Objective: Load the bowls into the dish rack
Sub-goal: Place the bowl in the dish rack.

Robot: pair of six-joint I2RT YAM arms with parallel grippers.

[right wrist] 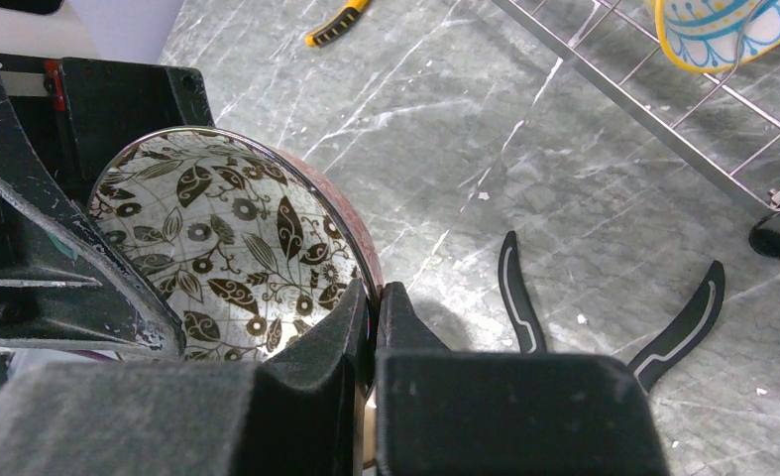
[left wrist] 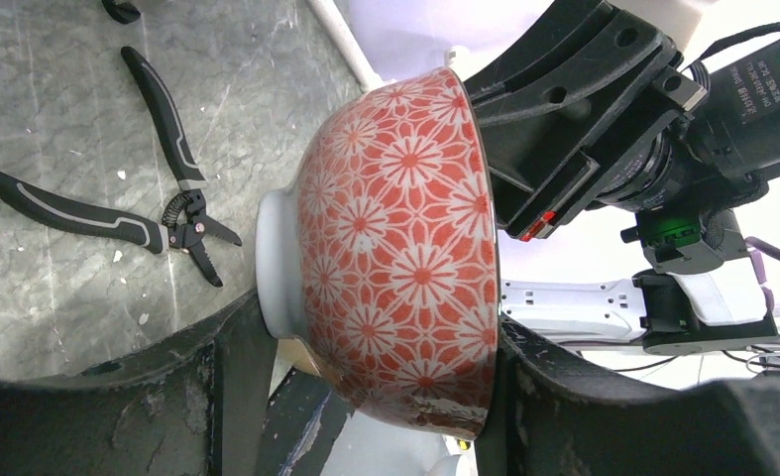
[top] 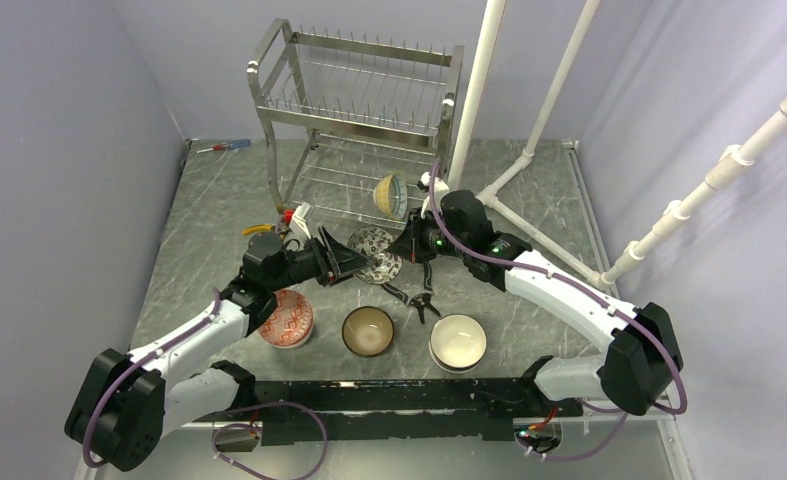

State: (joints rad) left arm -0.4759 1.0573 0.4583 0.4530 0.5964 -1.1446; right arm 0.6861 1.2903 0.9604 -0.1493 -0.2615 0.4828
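Left end effector [left wrist: 371, 382] around sideways red-patterned bowl [left wrist: 405, 228]

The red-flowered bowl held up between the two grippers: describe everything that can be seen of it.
The red-flowered bowl is small, glossy and ceramic-looking. It has a red-orange daisy pattern outside, a plain white foot ring, and a white inside printed with dark leaves and flowers. It is tipped on its side, clear of the table, with its mouth toward the right gripper, which pinches the rim. The left gripper clamps it from foot to mouth. It looks whole and empty.
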